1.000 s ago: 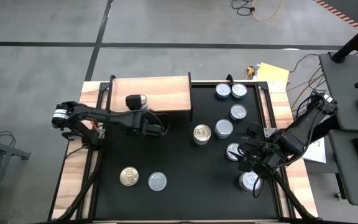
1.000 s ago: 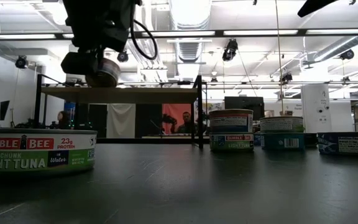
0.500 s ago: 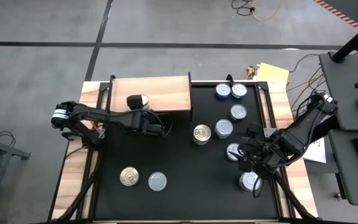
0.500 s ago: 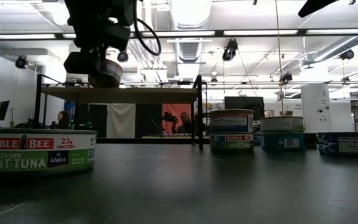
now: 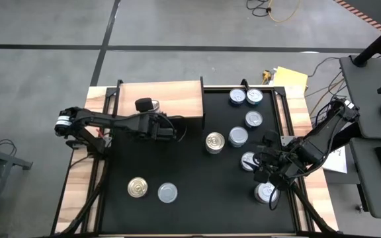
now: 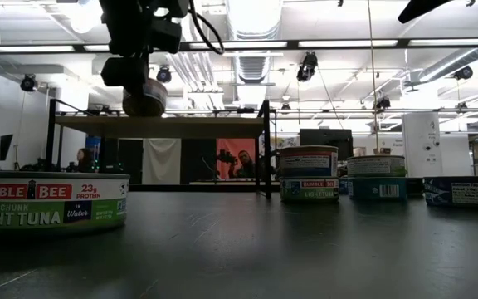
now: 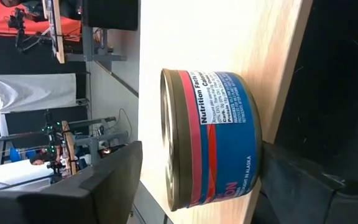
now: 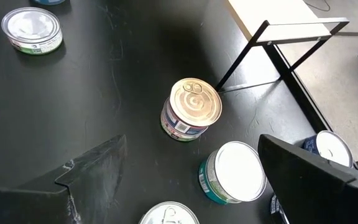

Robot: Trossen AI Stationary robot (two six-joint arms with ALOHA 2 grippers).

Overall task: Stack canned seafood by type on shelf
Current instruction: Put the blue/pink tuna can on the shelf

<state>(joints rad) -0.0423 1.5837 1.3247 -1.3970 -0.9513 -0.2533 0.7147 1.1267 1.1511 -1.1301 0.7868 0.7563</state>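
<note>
Left gripper (image 5: 152,114), fingers parted either side of the blue-labelled can (image 7: 211,138), is positioned over the shelf (image 5: 177,96), the can resting upright on its top.

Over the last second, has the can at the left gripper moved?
Yes. The can sits slightly farther onto the shelf, away from its front edge, with the left gripper in front of it.

Can (image 7: 213,140) — blue/red label, gold rim
</note>
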